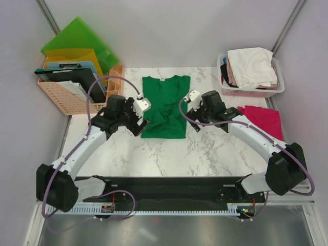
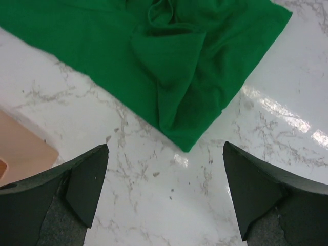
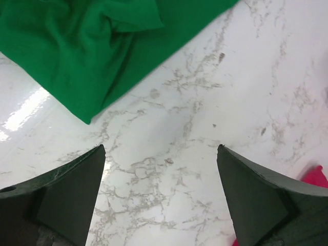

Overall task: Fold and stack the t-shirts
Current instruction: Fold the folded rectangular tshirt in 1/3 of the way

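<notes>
A deep green t-shirt [image 1: 164, 106] lies on the marble table, both sleeves folded in over its middle. It also shows in the left wrist view [image 2: 174, 66] and the right wrist view [image 3: 87, 56]. A magenta-red t-shirt [image 1: 264, 119] lies at the right edge, partly under the right arm; a sliver shows in the right wrist view [image 3: 316, 177]. My left gripper [image 1: 140, 127] is open and empty beside the green shirt's lower left corner. My right gripper [image 1: 196, 123] is open and empty beside its lower right corner. Both stand over bare marble.
A white basket [image 1: 279, 88] at the back right holds white and pale pink tees [image 1: 251, 66]. A peach file crate [image 1: 72, 95] with folders and a clipboard stands at the back left; its corner shows in the left wrist view [image 2: 20, 148].
</notes>
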Tool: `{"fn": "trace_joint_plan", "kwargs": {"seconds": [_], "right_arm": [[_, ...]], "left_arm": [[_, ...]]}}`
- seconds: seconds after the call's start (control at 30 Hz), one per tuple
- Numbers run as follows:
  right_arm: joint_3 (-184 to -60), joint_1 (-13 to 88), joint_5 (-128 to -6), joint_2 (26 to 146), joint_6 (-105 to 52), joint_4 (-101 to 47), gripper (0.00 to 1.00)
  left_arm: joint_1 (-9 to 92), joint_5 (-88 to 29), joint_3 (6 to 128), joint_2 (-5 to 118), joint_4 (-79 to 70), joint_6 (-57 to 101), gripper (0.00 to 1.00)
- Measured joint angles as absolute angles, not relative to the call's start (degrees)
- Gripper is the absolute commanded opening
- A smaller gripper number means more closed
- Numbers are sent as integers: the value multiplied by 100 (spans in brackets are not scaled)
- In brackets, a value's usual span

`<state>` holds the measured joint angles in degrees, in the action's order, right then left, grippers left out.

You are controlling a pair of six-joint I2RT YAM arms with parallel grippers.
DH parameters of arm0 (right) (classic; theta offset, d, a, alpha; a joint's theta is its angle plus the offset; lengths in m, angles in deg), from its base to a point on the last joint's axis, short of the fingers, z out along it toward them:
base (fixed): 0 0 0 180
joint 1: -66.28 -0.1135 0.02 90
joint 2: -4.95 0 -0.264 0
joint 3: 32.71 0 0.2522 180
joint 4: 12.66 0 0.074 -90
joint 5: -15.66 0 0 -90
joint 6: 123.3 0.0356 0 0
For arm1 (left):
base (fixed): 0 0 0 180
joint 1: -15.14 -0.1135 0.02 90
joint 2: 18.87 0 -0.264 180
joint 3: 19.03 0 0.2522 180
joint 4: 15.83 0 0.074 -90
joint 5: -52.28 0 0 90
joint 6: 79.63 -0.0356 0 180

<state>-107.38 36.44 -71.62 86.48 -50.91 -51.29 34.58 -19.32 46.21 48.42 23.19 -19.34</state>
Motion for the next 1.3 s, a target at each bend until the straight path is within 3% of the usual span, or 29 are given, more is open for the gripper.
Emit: {"fn": "trace_joint_plan", "kwargs": {"seconds": [0.33,0.63,0.67,0.7,0.77,0.93,1.3], "right_arm": [[-10692,4702,-7107,8484,-5097,-5177,94],[-10847,4848,-6974,8550,-5089,-5179,92],[-10847,4861,-6974,8557,-5089,-5179,92],[-10847,4885,-6970,8568,-5091,-5177,91],[-10847,4927,-6961,8613,-5091,-5177,91],[-10845,5014,-6913,8845,-5089,-5175,89],[-10843,5082,-6812,8915,-5089,-5166,87]], "left_arm": [[4134,-2459,5533,6929,1693,-1718,100],[4171,-2931,6105,7989,1512,-1222,98],[4180,-2931,6171,7998,1495,-1193,94],[4193,-2933,6243,8002,1486,-1154,79],[4223,-2953,6396,8024,1446,-1073,72],[4289,-2951,6575,8120,1409,-977,93],[4398,-2649,6276,7893,1460,-798,93]]}}
